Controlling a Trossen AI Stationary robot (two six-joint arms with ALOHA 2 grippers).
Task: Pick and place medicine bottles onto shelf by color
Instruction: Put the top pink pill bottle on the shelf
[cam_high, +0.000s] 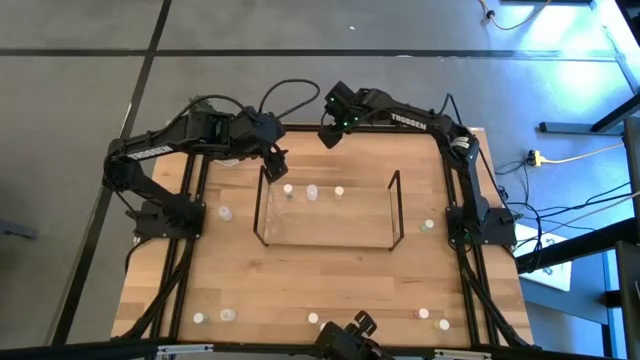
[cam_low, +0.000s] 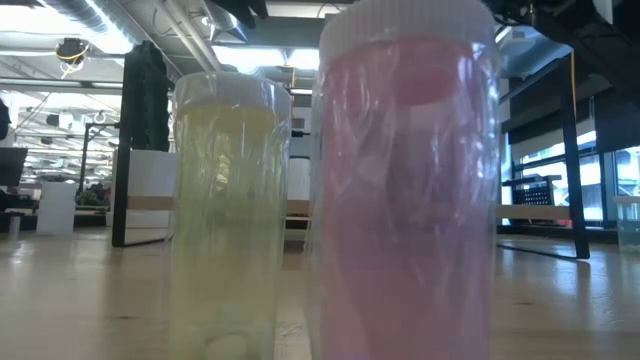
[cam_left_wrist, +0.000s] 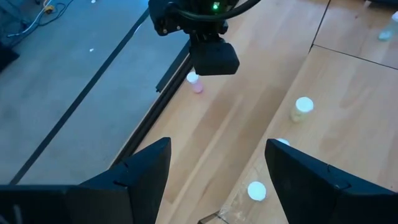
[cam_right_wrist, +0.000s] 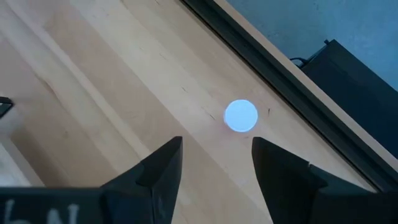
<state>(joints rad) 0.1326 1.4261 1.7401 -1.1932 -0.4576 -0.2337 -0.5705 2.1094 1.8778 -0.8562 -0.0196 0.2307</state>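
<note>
Standing inside the clear see-through rectangular shelf (cam_high: 328, 208) with its thin dark wire frame are three tiny pale medicine bottles (cam_high: 312, 191), lined up along its far side near the middle of the light wooden table (cam_high: 330, 285). More small whitish bottles lie scattered outside it: one to the left of the shelf (cam_high: 224, 212), one to the right (cam_high: 428, 225), and several along the near edge (cam_high: 313, 318). In the low view, a yellowish bottle (cam_low: 225, 215) and a pink bottle (cam_low: 405, 190), both wrapped in crinkled clear film, stand side by side right at the lens.

Above the far left corner of the shelf, the left gripper (cam_high: 277, 166) has its dark fingers (cam_left_wrist: 140, 171) spread apart with nothing between them; its wrist view looks down on the shelf bottles and a small pink-tinted bottle (cam_left_wrist: 195, 82) by the table's far edge. The right gripper (cam_high: 330, 134) hangs over that far edge, its fingers (cam_right_wrist: 158, 171) also parted and empty, with a white round bottle cap (cam_right_wrist: 240, 116) on the wood just beyond the tips.
</note>
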